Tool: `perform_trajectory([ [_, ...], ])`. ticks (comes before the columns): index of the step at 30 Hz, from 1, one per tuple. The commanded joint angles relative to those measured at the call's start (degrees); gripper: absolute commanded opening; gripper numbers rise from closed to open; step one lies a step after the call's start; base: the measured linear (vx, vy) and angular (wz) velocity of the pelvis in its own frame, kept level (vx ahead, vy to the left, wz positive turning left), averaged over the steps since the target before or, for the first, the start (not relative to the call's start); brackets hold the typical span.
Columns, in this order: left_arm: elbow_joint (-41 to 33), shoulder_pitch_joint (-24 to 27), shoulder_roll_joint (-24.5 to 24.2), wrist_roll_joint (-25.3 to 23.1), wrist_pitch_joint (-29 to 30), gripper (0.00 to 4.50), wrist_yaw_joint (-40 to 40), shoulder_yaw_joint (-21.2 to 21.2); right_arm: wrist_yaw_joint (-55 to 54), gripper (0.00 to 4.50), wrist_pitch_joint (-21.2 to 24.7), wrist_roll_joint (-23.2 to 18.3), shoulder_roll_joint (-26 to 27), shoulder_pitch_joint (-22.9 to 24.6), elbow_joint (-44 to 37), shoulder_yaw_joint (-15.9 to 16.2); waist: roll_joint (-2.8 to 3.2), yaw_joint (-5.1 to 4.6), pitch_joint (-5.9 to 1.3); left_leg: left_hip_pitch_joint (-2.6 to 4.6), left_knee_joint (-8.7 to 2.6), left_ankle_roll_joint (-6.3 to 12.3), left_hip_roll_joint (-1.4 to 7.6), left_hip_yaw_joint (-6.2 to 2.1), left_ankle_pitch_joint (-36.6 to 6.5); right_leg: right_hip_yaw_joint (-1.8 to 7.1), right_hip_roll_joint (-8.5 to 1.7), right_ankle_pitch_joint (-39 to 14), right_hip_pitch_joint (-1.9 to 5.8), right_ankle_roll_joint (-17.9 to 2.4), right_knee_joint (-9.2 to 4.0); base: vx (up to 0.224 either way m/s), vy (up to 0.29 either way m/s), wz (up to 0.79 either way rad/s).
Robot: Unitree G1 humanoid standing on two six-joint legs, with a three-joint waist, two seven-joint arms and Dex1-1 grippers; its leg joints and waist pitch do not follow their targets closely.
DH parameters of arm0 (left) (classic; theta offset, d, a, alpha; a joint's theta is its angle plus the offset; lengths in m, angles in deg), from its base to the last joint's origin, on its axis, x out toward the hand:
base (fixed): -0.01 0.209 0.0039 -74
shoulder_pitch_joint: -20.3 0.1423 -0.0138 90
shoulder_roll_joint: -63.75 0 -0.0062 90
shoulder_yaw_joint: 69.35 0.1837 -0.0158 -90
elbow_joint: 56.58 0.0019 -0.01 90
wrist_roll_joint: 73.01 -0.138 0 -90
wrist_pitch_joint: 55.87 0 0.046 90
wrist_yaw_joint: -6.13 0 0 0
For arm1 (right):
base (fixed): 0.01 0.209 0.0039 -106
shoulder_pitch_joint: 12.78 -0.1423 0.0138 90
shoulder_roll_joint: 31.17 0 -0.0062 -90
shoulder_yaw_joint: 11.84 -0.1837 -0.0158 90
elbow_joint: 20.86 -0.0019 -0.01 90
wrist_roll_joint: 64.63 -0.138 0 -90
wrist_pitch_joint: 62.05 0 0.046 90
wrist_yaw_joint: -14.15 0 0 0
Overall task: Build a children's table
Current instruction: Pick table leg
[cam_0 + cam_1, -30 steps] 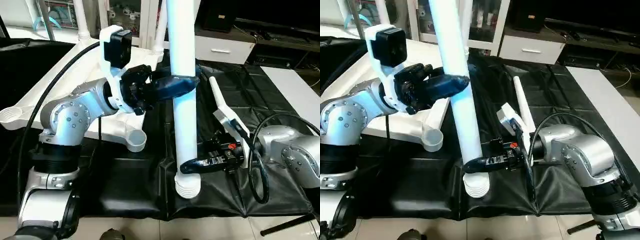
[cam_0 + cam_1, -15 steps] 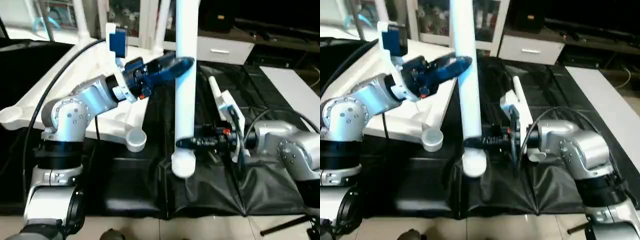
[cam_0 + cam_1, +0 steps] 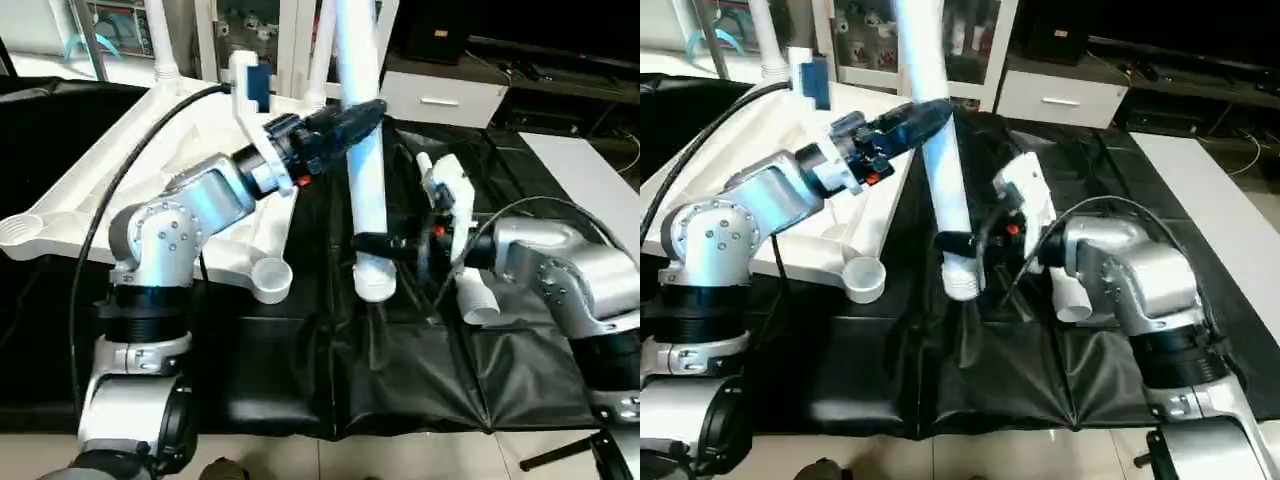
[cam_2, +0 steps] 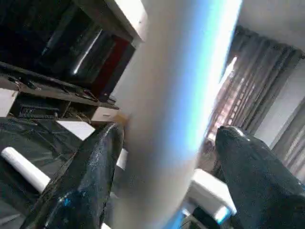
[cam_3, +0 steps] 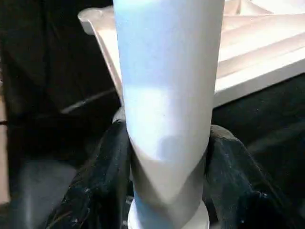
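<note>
Head views: white leg, long axis near upright and leaning slightly, threaded foot end lowest, hanging just above the black-draped work table. Right gripper clamps the leg low down, just above that end. Left gripper sits higher on the shaft. Tabletop lies underside up to the left; its nearest corner socket is left of the leg's foot, on the left arm's side.

Left wrist view: the fingers flank the leg with gaps showing, spread and not gripping.

Right wrist view: the fingers press both sides of the leg.
</note>
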Motion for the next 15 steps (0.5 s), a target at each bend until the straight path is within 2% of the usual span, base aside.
perform_trajectory([
  [1,-1.15,-0.22,0.72,0.36,0.81,3.48,0.96,0.8,-0.75,1.86,-1.05,0.92,-0.5,-0.79,-0.8,-0.06,0.52,-0.17,-4.21,1.1,-3.67,-2.03,1.64,-0.18,-6.82,1.8,-3.72,-6.19,2.82,-12.02,-3.81,0.0,0.0,0.0],
  [6,-0.71,-0.51,1.35,-1.41,0.7,3.48,3.28,1.26,-2.39,1.86,-1.0,2.81,-0.14,-1.35,-0.65,0.54,0.51,-0.28,-4.27,1.02,-3.67,-2.01,1.59,-0.25,-6.25,1.79,-3.61,-5.35,2.86,-11.39,-3.78,0.0,0.0,0.0],
  [7,-0.19,-0.76,1.64,-1.93,0.33,3.2,4.38,0.88,-3.67,1.86,-0.77,3.24,0.47,-1.75,-0.36,0.14,0.54,-0.29,-4.24,1.04,-3.68,-1.94,1.59,-0.23,-6.03,1.81,-3.6,-4.97,2.84,-11.36,-3.76,0.0,0.0,0.0],
  [10,0.58,-1.11,2.09,-1.8,0.12,3.08,5.86,-0.28,-4.44,1.86,-0.77,3.64,0.82,-1.99,-0.21,-0.08,0.62,-0.37,-4.22,1.05,-3.71,-2.02,1.58,-0.26,-6.39,1.79,-3.59,-5.22,2.84,-11.43,-3.77,0.0,0.0,0.0],
  [13,1.13,-1.26,2.09,-1.61,-0.01,2.65,6.32,-1.0,-4.65,1.86,-0.71,3.81,0.99,-2.12,-0.2,-0.19,0.56,-0.37,-4.2,1.04,-3.71,-2.08,1.53,-0.24,-6.73,1.8,-3.54,-5.48,2.82,-11.27,-3.84,0.0,0.0,0.0],
  [15,1.33,-1.27,1.93,-1.62,-0.21,2.58,6.16,-1.1,-4.67,1.86,-0.67,3.91,1.16,-2.19,-0.16,-0.28,0.56,-0.34,-4.24,1.08,-3.74,-2.21,1.55,-0.27,-6.74,1.8,-3.59,-5.77,2.83,-10.99,-3.86,0.0,0.0,0.0],
])
